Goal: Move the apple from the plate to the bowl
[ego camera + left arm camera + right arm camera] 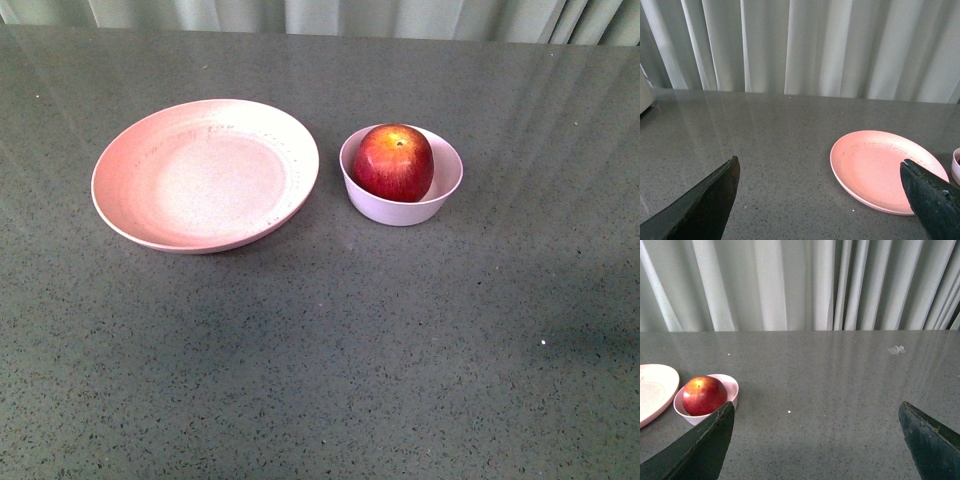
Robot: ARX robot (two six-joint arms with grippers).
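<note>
Bare grey worktop fills the near edge, with the apple already sitting in the bowl toward the far edge, right of centre.

Beside it, close but apart, the plate lies empty on the far-left half of the worktop. By this showing the transfer looks done, so the step in hand is a clean retreat: both arms are best kept high and clear of the bowl so that nothing nudges it or tips the fruit out. Left pincer hangs over the worktop with its jaws spread wide, holding and touching nothing; right pincer is likewise wide apart and empty, near the bowl but off it.
</note>
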